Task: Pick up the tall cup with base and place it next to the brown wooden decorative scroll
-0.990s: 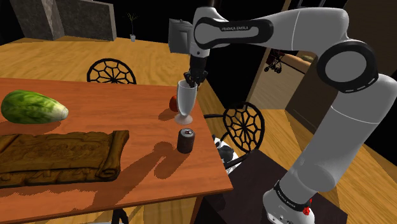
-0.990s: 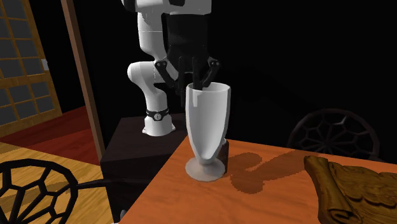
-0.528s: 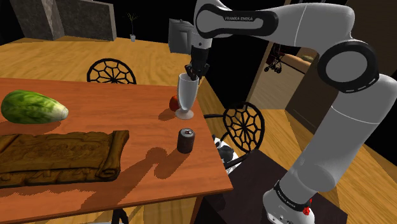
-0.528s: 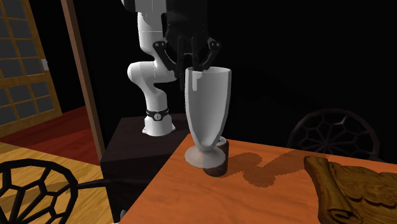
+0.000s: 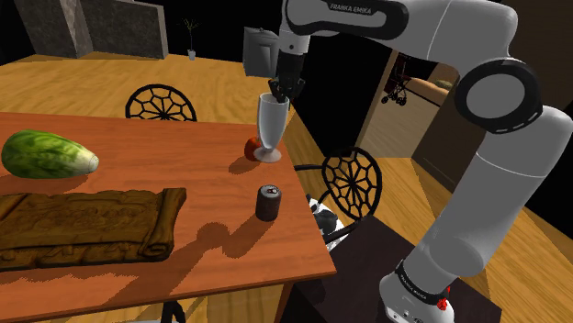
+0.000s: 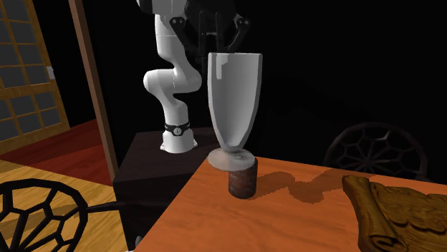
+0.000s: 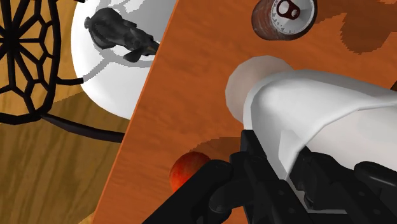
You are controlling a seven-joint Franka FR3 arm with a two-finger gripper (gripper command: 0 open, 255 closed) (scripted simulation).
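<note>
A tall white cup with a round base (image 5: 269, 128) hangs above the wooden table (image 5: 184, 165), near its edge at the shoulder view's right. My gripper (image 5: 280, 92) is shut on the cup's rim from above, one finger inside. In the second exterior view the cup (image 6: 234, 100) hangs under the gripper (image 6: 222, 44), its base level with the top of a dark can (image 6: 242, 177). The wrist view has the fingers (image 7: 254, 172) clasping the cup's wall (image 7: 305, 114). The brown carved scroll (image 5: 87, 225) lies flat at the shoulder view's lower left, far from the cup.
A dark can (image 5: 268, 203) stands to the right of the scroll in the shoulder view. A small red apple (image 5: 252, 147) lies beside the cup's base. A green melon-like thing (image 5: 46, 154) rests behind the scroll. Black wire chairs (image 5: 353, 183) stand around the table; the table edge runs close under the cup.
The gripper has risen with the cup in it. The cup's base has left the table and now hangs above it. Nothing else has moved.
</note>
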